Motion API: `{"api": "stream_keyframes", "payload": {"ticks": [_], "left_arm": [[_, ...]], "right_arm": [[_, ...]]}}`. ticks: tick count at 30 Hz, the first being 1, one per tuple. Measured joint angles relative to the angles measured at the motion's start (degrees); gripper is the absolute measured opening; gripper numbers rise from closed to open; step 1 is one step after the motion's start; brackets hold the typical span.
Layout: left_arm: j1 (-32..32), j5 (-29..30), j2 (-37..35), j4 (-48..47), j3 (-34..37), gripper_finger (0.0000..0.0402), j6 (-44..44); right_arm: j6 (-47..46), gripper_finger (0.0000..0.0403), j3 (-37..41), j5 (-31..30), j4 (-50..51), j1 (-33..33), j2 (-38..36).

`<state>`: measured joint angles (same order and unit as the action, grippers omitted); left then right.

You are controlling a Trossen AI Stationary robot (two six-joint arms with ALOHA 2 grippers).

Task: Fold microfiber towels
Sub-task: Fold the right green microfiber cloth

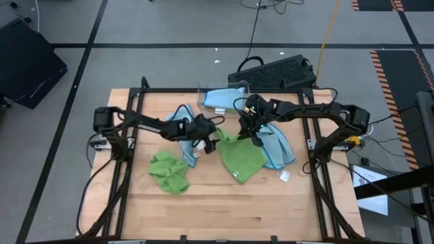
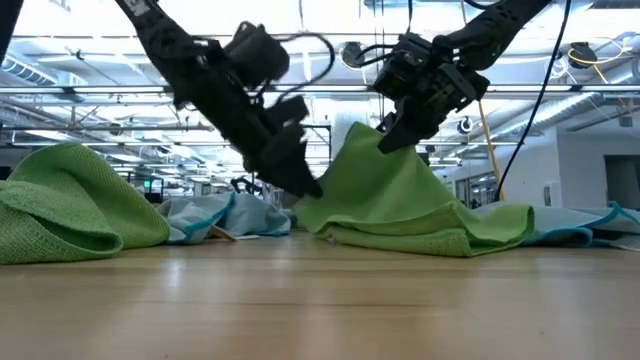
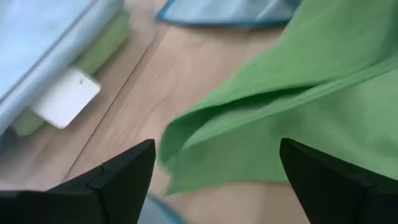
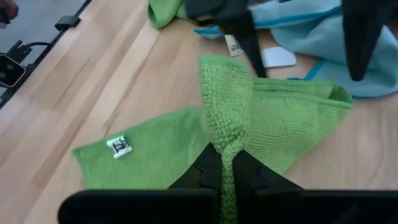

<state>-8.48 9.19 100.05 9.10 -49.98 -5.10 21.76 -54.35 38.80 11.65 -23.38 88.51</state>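
A: Lime green towel (image 4: 261, 134) is hanging mid-table, tented, pinched in the right gripper (image 4: 225, 155), clenched on 1 edge.
B: Left gripper (image 3: 214, 177) is reaching low beside its corner, fingers (image 3: 121, 174) spread, grasping nothing.

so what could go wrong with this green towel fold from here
The right end effector pinches only a thin bunched edge of the lime green microfiber towel, so it may slip free. The open left end effector is at the towel's other corner beside a light blue towel and could snag that instead.
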Motion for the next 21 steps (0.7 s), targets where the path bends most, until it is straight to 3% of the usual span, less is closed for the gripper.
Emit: {"api": "stream_keyframes", "payload": {"ticks": [5,21], "left_arm": [[-2.58,-0.57,0.7,1.41,0.02,0.0315,3.54],[-10.28,-17.49,2.06,1.43,-0.04,0.0249,12.09]], "right_arm": [[0.33,0.0,0.04,-0.1,-0.89,0.53,-0.17],[0.51,0.0,0.04,-0.3,-1.1,2.45,-0.15]]}}
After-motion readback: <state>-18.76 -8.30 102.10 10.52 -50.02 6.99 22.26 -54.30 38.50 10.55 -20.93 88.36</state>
